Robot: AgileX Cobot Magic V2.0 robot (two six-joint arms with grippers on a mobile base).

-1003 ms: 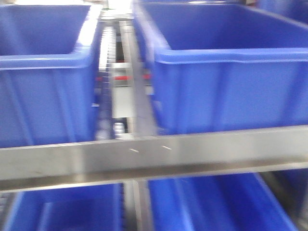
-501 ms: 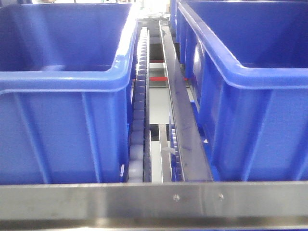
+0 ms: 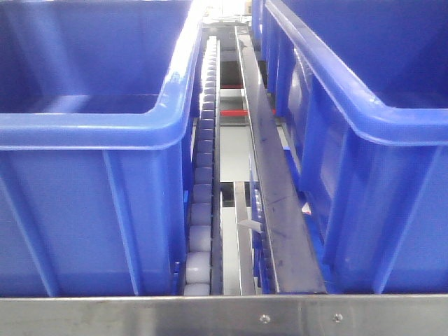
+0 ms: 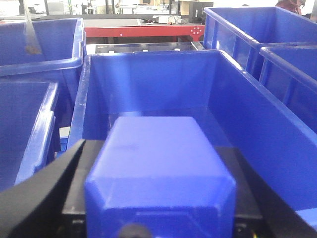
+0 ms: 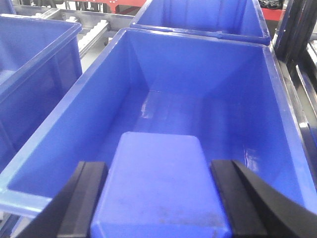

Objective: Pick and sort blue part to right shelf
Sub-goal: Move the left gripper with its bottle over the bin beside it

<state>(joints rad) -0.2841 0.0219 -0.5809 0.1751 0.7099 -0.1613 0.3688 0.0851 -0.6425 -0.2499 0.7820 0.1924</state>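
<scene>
Placing step at the right shelf (image 3: 281,210). The left claw (image 4: 154,147) is clamped on 1 blue part (image 4: 158,173) above a crate (image 4: 148,82). The right claw (image 5: 157,166) grips another blue part (image 5: 161,191) above a glossy crate (image 5: 198,69). The next move is probably to lower each inside, then release.

A red-painted metal beam (image 4: 143,30) runs across the far background of the left wrist view, with a ring of small holes (image 4: 197,30) near its right end. Beyond it, dark cluttered objects (image 4: 163,19) are too blurred to identify. In the front view, a thin red bar (image 3: 231,111) crosses above pale grey floor (image 3: 235,150).
</scene>
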